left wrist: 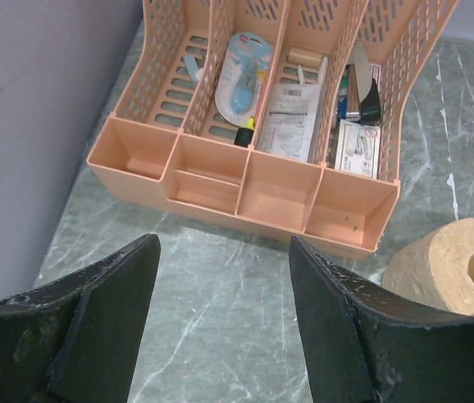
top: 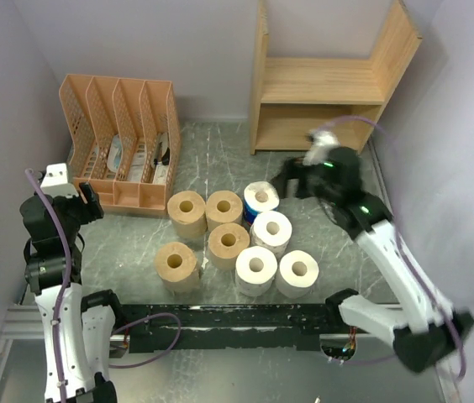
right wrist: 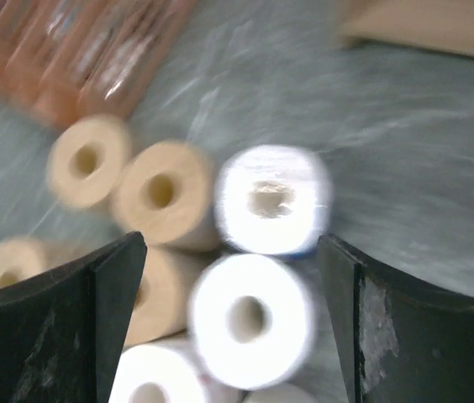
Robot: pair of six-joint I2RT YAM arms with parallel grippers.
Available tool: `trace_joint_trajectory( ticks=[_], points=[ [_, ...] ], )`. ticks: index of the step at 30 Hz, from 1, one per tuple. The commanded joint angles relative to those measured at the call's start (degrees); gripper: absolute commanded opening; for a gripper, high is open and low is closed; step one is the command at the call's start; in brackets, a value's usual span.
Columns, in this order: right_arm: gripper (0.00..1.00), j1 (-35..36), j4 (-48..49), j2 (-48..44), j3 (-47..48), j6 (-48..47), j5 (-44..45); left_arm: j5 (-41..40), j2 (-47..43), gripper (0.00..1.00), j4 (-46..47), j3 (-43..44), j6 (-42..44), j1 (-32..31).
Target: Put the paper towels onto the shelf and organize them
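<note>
Paper towels point(top: 229, 239), all eight, stand on end mid-worktop, none shelved yet. At the left edge the left gripper point(left wrist: 220, 243) hangs empty, jaws wide, facing the orange organizer point(top: 128, 197) in the far-left corner, probably parked clear. The right gripper point(right wrist: 230, 243), also spread wide and empty, hovers over the white rolls, likely choosing a first pick. The far-right corner's shelf point(top: 321, 84) holds no roll.
</note>
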Motion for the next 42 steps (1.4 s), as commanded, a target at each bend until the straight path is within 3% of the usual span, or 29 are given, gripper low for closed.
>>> trace_joint_trajectory(
  ticks=[1,3,5,11,17,22,26,30,35,42],
  points=[
    [0.79,25.08,-14.28,17.73,14.62,-16.72,5.16,-1.79,-0.2,0.74,-0.41,2.94,2.54,0.76],
    [0.77,37.7,-21.12,24.82,18.4,-21.85,25.95,-2.7,-0.08,0.73,-0.62,3.05,3.12,0.5],
    [0.78,44.5,-23.4,27.44,18.5,-25.75,33.97,-3.32,-0.27,0.73,-0.64,2.56,3.85,0.03],
    [0.77,45.99,-33.79,26.46,22.94,-19.38,24.84,-3.59,-0.52,0.71,-1.08,1.31,4.95,-2.1],
    [0.73,52.48,-38.98,25.22,21.19,-10.06,16.44,-1.54,-1.05,0.7,0.3,0.0,4.61,-3.13],
    [0.73,57.75,-42.19,28.33,23.7,-5.71,16.53,-1.7,-1.78,0.69,-0.06,0.13,4.96,-3.5],
    [0.74,59.86,-52.51,37.12,25.98,7.71,27.82,-1.99,-2.55,0.69,-0.45,0.3,5.2,-3.48],
    [0.74,61.62,-52.91,41.42,23.63,17.67,29.54,-2.3,-3.71,0.68,-0.69,0.48,5.31,-3.43],
    [0.73,63.07,-53.1,45.57,18.73,21.1,35.41,-2.21,-3.76,0.68,-0.35,0.26,5.44,-4.23],
    [0.68,64.41,-52.98,47.34,19.27,22.89,40.79,-1.6,-3.86,0.68,0.28,-0.33,5.39,-4.58]
  ],
)
